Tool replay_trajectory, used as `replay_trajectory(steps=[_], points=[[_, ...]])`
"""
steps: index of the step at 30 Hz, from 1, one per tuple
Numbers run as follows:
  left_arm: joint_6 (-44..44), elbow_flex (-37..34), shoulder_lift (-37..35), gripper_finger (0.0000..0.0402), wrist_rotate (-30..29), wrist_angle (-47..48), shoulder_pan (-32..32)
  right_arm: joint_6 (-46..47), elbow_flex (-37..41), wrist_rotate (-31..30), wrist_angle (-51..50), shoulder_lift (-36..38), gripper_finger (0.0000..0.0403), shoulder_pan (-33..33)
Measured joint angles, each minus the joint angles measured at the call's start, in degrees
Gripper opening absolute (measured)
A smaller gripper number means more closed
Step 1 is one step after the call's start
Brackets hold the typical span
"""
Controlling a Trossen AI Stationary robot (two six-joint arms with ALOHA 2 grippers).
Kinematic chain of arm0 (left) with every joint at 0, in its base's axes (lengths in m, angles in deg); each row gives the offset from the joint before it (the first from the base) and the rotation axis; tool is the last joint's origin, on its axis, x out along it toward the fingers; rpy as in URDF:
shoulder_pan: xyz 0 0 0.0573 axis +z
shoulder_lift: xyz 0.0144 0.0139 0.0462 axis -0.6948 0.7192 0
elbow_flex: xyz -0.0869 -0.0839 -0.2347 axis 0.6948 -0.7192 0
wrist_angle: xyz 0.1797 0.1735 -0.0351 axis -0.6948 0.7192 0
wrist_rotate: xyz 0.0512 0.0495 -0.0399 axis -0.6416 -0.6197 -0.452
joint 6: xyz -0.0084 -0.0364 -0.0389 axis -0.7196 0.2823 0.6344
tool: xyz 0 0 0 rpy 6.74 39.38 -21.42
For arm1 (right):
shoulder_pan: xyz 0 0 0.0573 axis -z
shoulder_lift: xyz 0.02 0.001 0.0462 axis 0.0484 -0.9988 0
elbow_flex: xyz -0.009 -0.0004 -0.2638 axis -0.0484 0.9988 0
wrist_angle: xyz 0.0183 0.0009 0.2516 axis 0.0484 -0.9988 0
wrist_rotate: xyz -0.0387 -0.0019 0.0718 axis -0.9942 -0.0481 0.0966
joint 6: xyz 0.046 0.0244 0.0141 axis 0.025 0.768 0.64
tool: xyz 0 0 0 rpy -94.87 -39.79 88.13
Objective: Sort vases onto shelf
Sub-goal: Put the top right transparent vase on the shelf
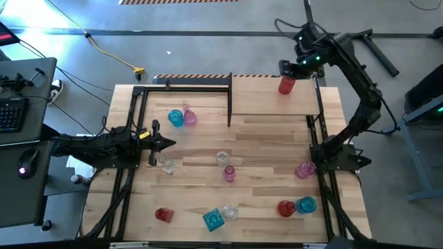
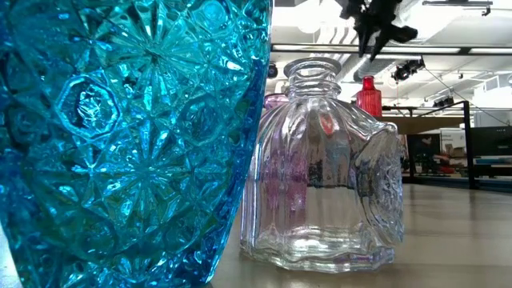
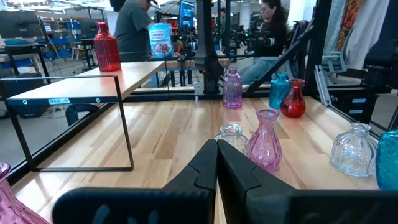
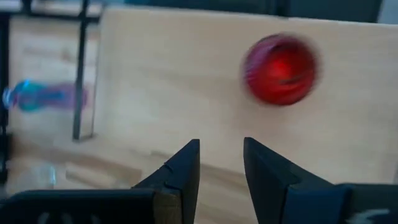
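Here, my right gripper (image 4: pixel 221 163) hovering above the shelf (image 1: pixel 263 97), fingers slightly parted, empty, red vase (image 1: pixel 286 85) standing upright below, left gripper (image 3: pixel 216 163) resting pressed together over the tabletop (image 1: pixel 263 152), people working beyond.

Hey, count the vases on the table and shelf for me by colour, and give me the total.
Red vases: 3
Teal vases: 3
Pink vases: 3
Clear vases: 3
Total: 12
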Motion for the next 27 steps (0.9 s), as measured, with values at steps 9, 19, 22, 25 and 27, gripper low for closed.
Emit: replay_trajectory(steps=[9,19,22,25,27], points=[[0.00,0.00,0.00,0.0001,-0.01,-0.01,0.01,-0.90,0.01,-1.21,0.37,-0.04,0.0103,-13.24],[0.00,0.00,-0.01,0.0001,-0.01,-0.01,0.02,0.64,0.04,-6.12,4.72,-0.07,0.0103,-26.99],[0.00,0.00,-0.02,0.0001,0.00,-0.02,0.00,1.55,0.04,-6.97,6.46,-0.40,0.0103,-29.73],[0.00,-0.01,0.00,0.0001,-0.01,-0.02,0.00,1.57,0.07,-7.77,6.99,-1.39,0.0103,-32.20],[0.00,-0.01,-0.02,0.0001,-0.01,0.00,0.01,1.57,0.07,-8.39,7.16,-2.53,0.0103,-33.76]])
